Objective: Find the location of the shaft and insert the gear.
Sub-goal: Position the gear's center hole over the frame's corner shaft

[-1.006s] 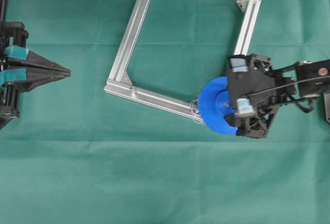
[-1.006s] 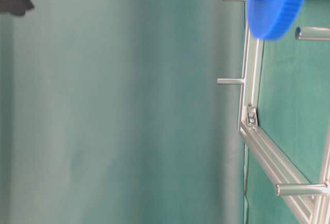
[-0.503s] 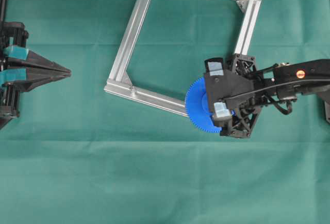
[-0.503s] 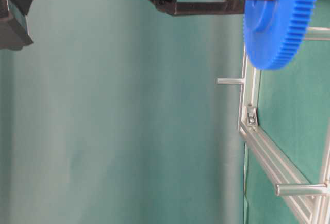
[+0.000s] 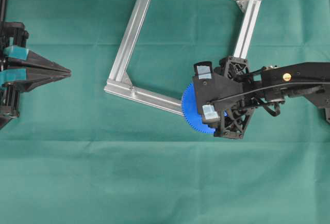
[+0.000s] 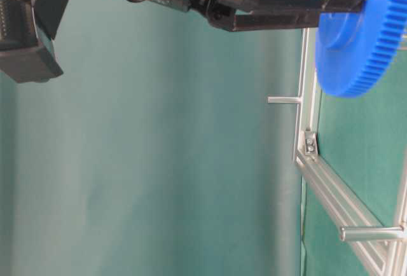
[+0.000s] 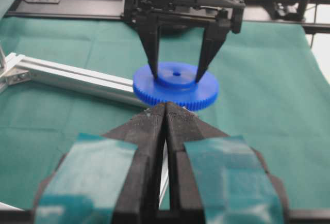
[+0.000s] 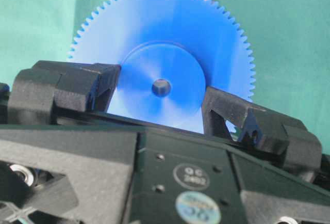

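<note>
Two grippers: yours to check.
Right gripper point(image 7: 177, 76): spread wide, clamping the gear point(image 7: 176, 85) by its hub.
Left gripper point(image 5: 67, 71): closed, empty.

I see the gear point(image 8: 165, 64) as bright blue plastic, smooth and faintly glossy on its hub, with finely ridged teeth. The frame point(image 5: 135, 22) looks like brushed silver metal with a dull sheen, lying on matt green cloth point(image 5: 154, 182) over the bench. My right gripper point(image 7: 177, 77) is matt black plastic; the left gripper point(image 7: 166, 118) has rough-textured black jaws and teal tape.
</note>
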`<state>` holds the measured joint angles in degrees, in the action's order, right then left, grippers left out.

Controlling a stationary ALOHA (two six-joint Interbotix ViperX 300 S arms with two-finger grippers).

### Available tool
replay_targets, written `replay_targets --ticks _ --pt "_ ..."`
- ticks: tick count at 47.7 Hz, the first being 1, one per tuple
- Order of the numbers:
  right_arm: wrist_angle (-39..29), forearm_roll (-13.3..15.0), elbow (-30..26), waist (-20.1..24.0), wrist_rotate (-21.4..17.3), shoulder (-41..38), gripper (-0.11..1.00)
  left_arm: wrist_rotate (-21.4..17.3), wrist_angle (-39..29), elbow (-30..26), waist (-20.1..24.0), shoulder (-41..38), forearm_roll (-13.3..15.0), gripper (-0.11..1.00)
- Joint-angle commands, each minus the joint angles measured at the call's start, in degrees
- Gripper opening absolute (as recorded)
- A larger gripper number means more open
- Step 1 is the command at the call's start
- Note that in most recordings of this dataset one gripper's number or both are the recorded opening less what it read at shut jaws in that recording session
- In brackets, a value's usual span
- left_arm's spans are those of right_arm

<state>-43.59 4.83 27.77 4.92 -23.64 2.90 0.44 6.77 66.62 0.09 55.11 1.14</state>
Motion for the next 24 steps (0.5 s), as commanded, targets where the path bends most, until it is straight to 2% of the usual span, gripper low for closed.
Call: replay_targets --ticks 1,24 --pt "0.26 0.18 -1.41 -0.09 0.0 0.44 0.68 0.09 0.26 -1.05 0.09 -0.53 0.09 0.01" --pt "0.53 -0.18 -2.02 1.14 -0.18 0.26 0.68 0.09 0.18 -1.14 0.09 -0.53 0.09 0.01"
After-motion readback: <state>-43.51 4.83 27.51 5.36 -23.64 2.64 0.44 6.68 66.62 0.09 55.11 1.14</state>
